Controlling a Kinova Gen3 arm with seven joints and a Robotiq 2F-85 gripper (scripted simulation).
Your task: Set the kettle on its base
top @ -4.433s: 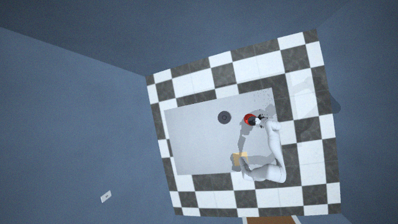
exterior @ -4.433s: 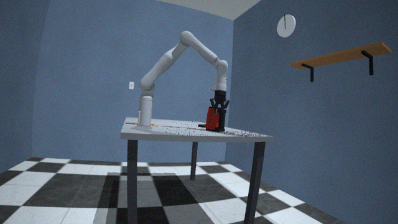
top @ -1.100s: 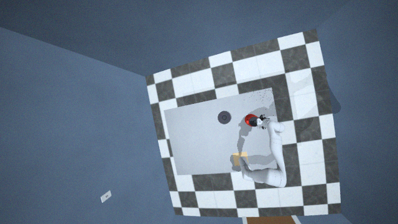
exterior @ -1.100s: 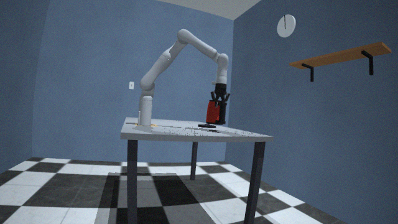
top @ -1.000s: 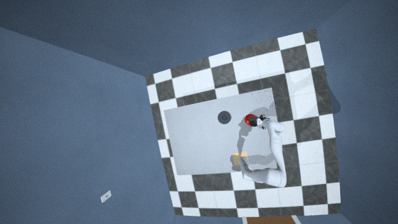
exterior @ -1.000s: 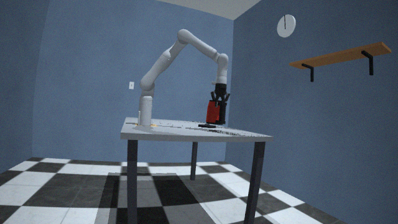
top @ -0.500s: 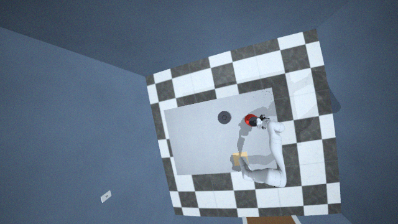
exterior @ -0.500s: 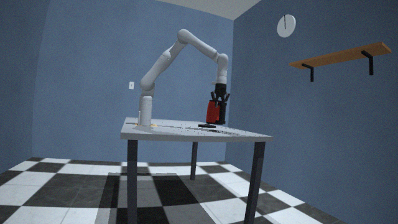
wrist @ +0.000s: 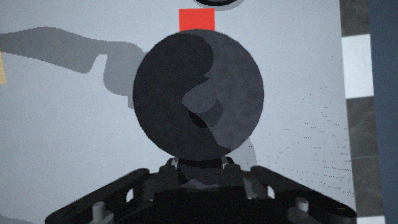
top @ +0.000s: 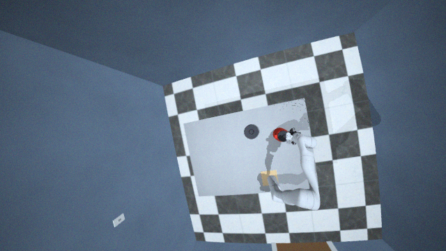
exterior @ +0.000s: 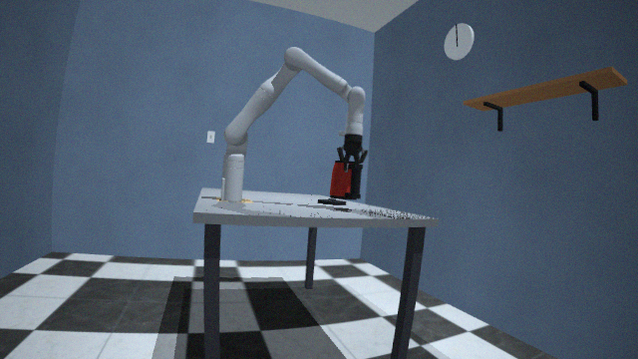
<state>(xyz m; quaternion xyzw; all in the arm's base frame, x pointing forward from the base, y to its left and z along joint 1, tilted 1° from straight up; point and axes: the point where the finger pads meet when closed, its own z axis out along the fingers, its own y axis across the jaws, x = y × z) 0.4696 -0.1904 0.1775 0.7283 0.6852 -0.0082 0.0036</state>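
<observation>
From the top view, the red kettle [top: 279, 134] is seen at the right part of the grey tabletop [top: 223, 164], with the gripper [top: 290, 136] pressed against its right side. The round dark base [top: 251, 131] lies flat to the left of the kettle, apart from it.

In the exterior view, the kettle [exterior: 342, 180] is held upright under the downward-pointing gripper [exterior: 352, 161]; the jaws are closed on the black handle bar [exterior: 356, 181] at the kettle's right. Whether the kettle's bottom touches the tabletop [exterior: 279, 211] cannot be told from this angle. The base [exterior: 332, 201] is seen as a thin dark disk just behind the kettle.

In the wrist view, the dark round lid [wrist: 198, 95] fills the middle, the red spout [wrist: 197, 19] is seen beyond it, and the rim of the base [wrist: 215, 4] shows at the top edge
</observation>
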